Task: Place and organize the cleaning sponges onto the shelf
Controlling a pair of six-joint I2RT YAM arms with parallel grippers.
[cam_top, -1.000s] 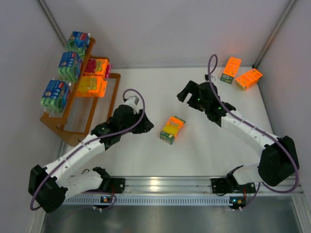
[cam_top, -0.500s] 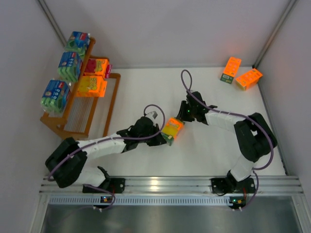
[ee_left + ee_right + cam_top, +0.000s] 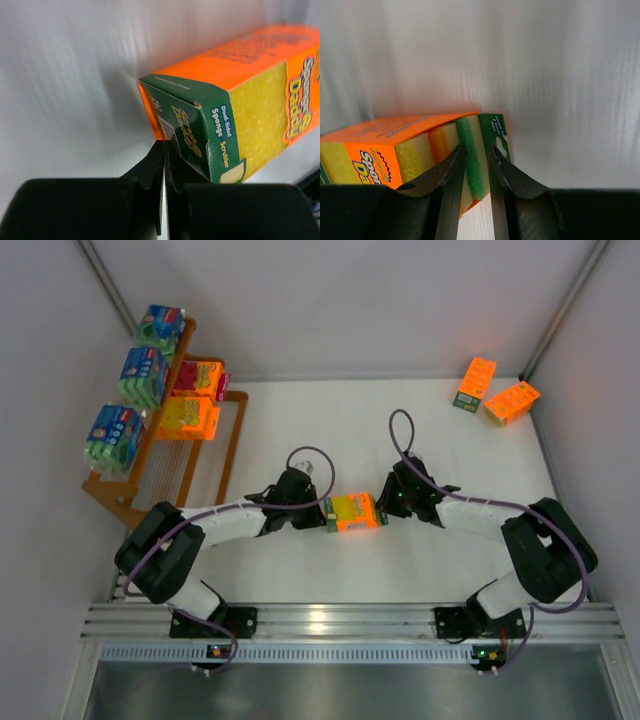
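Observation:
One orange cleaning sponge pack point(image 3: 355, 512) lies mid-table between my two grippers. My right gripper point(image 3: 384, 507) is shut on its right end. In the right wrist view the fingers point(image 3: 476, 150) pinch the green-edged end of that pack point(image 3: 375, 135). My left gripper point(image 3: 324, 516) is shut, its tips point(image 3: 165, 144) against the pack's green end point(image 3: 190, 130), and nothing shows between them. The orange shelf point(image 3: 232, 440) stands far left. It carries three blue-green packs point(image 3: 143, 375) on its top tier and two orange packs point(image 3: 187, 417) on the middle tier.
Two more orange packs point(image 3: 476, 383) point(image 3: 512, 401) lie at the far right corner by the wall. The shelf's lowest wire tier point(image 3: 165, 485) is bare. Grey walls close off both sides, and a metal rail point(image 3: 330, 620) runs along the near edge.
Both arms swung in to the middle pack and both grippers closed. The pack turned from a diagonal lie to level between them.

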